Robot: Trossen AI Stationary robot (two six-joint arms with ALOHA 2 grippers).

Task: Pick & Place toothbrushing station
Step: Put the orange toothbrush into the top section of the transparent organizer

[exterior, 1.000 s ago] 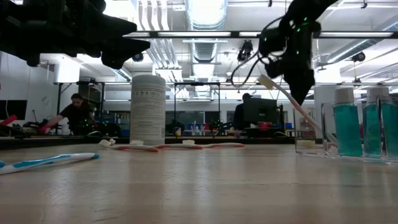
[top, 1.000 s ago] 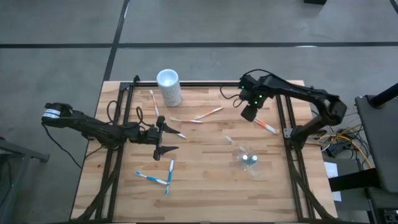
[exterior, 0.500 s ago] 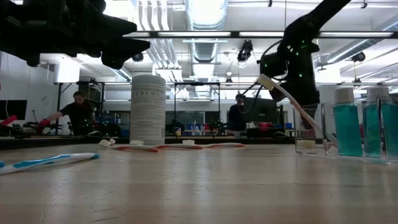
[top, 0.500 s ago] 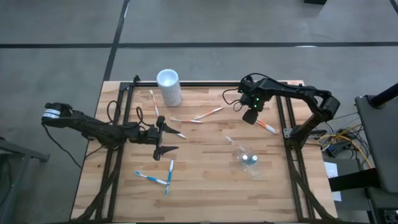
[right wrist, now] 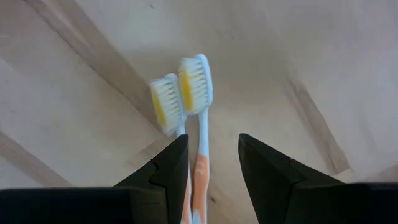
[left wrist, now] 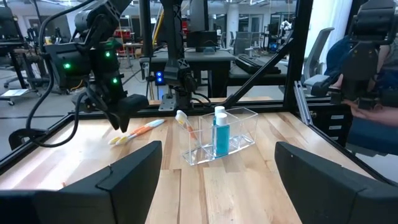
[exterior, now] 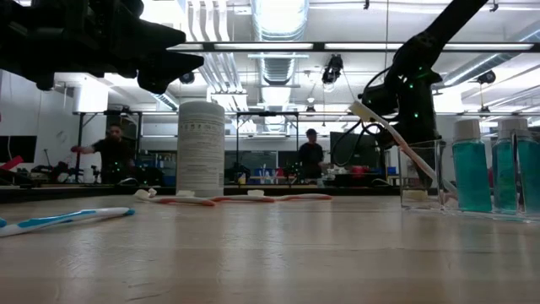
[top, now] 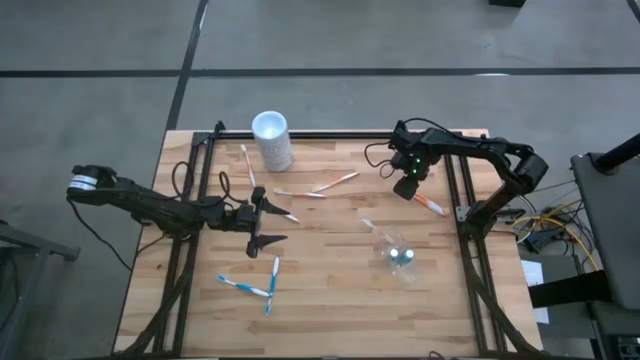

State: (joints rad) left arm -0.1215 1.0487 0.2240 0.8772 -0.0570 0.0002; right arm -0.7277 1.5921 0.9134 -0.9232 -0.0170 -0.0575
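Note:
The toothbrushing station is a see-through holder (top: 400, 255) on the table's right half, with teal bottles (exterior: 472, 176) and one toothbrush (left wrist: 186, 124) leaning in it. Two orange-and-white toothbrushes (right wrist: 189, 106) lie side by side on the wood (top: 428, 203), to the right of the far end of the holder. My right gripper (right wrist: 213, 152) hangs open just above them and points down, one finger on either side of their handles, touching nothing. My left gripper (top: 265, 226) stands open and level at the table's left middle, nothing between its fingers.
A tall white cup (top: 272, 140) stands at the far left-centre. Orange toothbrushes (top: 318, 188) lie near it and blue-and-white ones (top: 258, 285) near the front left. A black frame rail (top: 465, 215) runs beside the right gripper. People move in the room behind (exterior: 310, 160).
My right gripper has sunk toward the pair of orange toothbrushes, shifting a little toward the table's right edge, still pointing down. The left arm and every object have kept still.

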